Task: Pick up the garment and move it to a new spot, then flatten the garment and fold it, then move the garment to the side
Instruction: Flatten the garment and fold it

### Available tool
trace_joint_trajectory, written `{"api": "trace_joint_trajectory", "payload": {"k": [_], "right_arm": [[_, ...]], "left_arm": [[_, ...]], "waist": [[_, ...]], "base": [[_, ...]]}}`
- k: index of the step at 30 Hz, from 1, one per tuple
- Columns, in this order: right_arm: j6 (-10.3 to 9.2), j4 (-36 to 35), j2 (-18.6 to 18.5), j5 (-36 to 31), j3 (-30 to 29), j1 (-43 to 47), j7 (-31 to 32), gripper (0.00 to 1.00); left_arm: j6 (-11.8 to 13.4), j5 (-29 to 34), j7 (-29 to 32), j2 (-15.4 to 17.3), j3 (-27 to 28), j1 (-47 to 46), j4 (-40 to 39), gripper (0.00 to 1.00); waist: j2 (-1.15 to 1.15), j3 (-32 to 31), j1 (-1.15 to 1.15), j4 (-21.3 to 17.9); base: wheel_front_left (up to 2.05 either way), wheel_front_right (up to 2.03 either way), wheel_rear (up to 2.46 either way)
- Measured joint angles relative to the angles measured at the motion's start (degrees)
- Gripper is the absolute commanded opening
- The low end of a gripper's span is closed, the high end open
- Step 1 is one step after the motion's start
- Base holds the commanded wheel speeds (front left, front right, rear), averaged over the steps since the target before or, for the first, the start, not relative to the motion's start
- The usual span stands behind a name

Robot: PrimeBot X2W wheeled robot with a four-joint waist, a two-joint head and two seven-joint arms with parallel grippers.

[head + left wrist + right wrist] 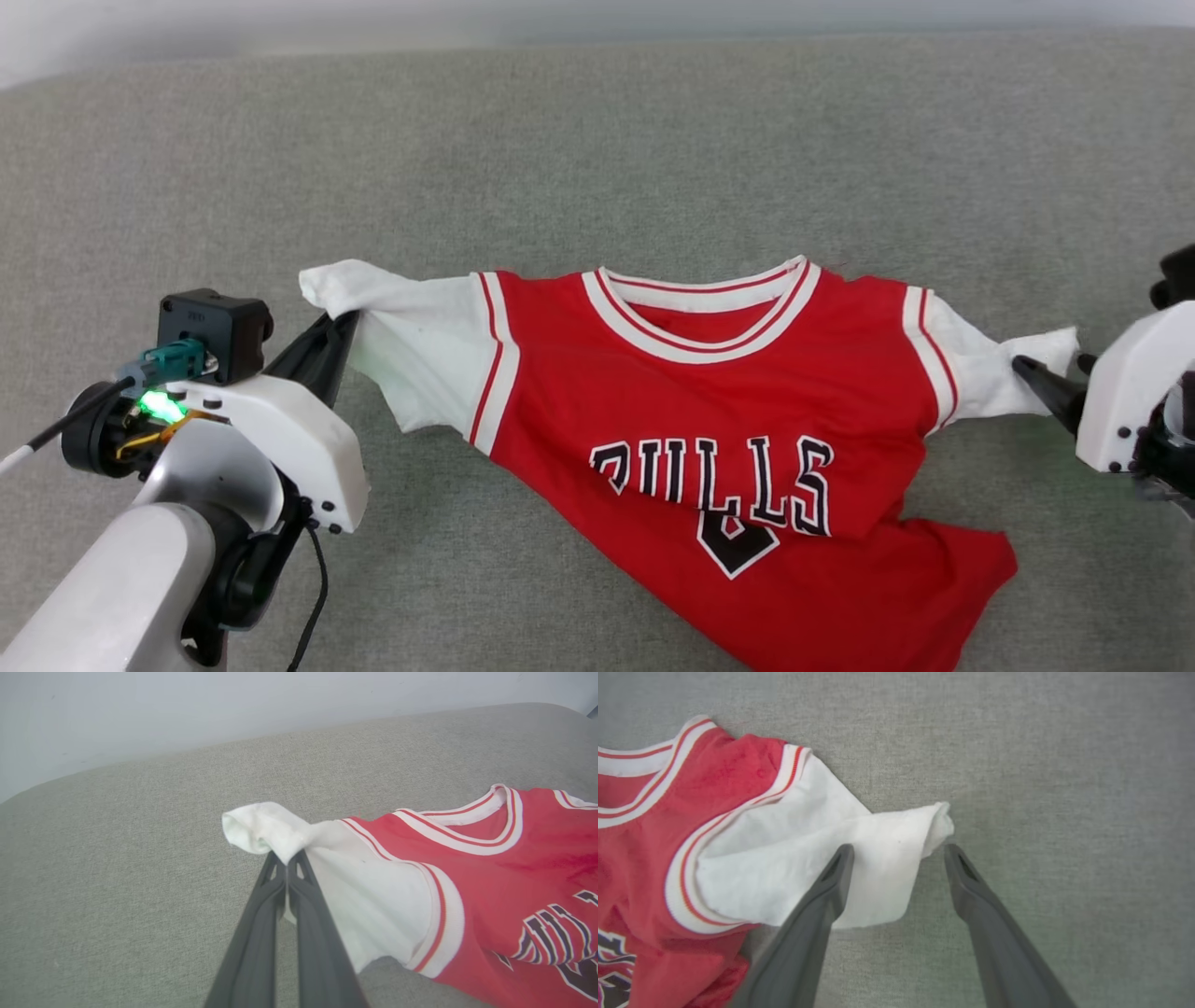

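"Head view first: where is the shirt?"

"The red shirt (pixel 738 392) lies front side up on a grey cushion (pixel 597 140), near the middle. Its striped collar (pixel 705 313) is on the far side from the robot. Black lettering (pixel 714 476) with white edges runs across the chest. The lower part is skewed and rumpled toward the robot's right, so the number under the lettering is partly folded away."

"And the sleeves?"

"Both are white and stretched outward. The left sleeve (pixel 411 345) reaches the left gripper (pixel 344 322), and the right sleeve (pixel 990 373) reaches the right gripper (pixel 1050 364)."

"What is the left gripper doing?"

"In the left wrist view, the left gripper (pixel 286 858) has its two dark fingers pressed together, pinching the bunched end of the left sleeve (pixel 266 828). A pale wall (pixel 187 709) rises behind the cushion."

"And the right one?"

"In the right wrist view, the right gripper (pixel 899 849) has its fingers spread wide. One finger (pixel 831 882) lies across the right sleeve (pixel 808 858). The other is just beside the sleeve's end, above bare cushion (pixel 1064 788). I cannot tell whether either finger touches the cloth."
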Motion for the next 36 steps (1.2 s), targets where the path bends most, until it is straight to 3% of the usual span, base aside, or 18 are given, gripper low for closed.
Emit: {"api": "trace_joint_trajectory", "payload": {"k": [10, 11, 12, 13, 22, 26, 36], "right_arm": [[-0.01, 6.3, -0.5, 1.3, 4.4, -3.5, 5.5, 0.98], [-0.01, 6.7, -0.6, 1.3, 4.5, -3.9, 6.3, 0.44], [-0.01, 7.0, -0.6, 1.4, 4.6, -4.2, 7.0, 0.06], [-0.01, 7.2, -0.6, 1.5, 4.7, -4.4, 7.1, 0.0], [0.0, 7.1, -1.1, 0.8, 6.3, -5.3, 6.7, 0.0], [0.0, 5.6, -2.9, -2.5, 4.7, -9.0, 1.2, 0.0], [0.01, 6.9, -3.0, -9.3, 1.5, -19.2, -7.6, 0.0]], "left_arm": [[-0.5, 0.3, -0.6, -0.9, -0.7, -1.4, 0.0, 0.0], [-0.5, 0.3, -0.6, -0.9, -0.8, -1.4, 0.2, 0.0], [-0.5, 0.2, -0.7, -0.9, -0.8, -1.4, 0.4, 0.0], [-0.5, 0.0, -0.7, -1.0, -0.8, -1.4, 0.6, 0.0], [-1.1, -0.2, -1.9, -1.1, -0.6, -1.9, 2.3, 0.0], [-1.7, -0.1, -3.2, -1.6, 0.2, -5.7, 4.5, 0.0], [-6.9, -2.1, -6.6, -6.2, 1.6, -21.0, 20.0, 0.0]], "waist": [[0.0, 3.8, -0.01, 1.8], [0.0, 3.8, -0.01, 1.9], [0.0, 3.8, -0.01, 1.9], [0.0, 3.8, -0.01, 1.9], [0.0, 1.5, 0.0, 1.3], [0.0, -1.2, -0.01, 0.8], [0.0, -5.7, -0.01, -0.2]], "base": [[0.0, 0.0, 0.0], [0.0, 0.0, 0.0], [0.0, 0.0, 0.0], [0.0, 0.0, 0.0], [0.0, 0.0, 0.0], [0.0, 0.0, 0.0], [0.0, 0.0, 0.0]]}}
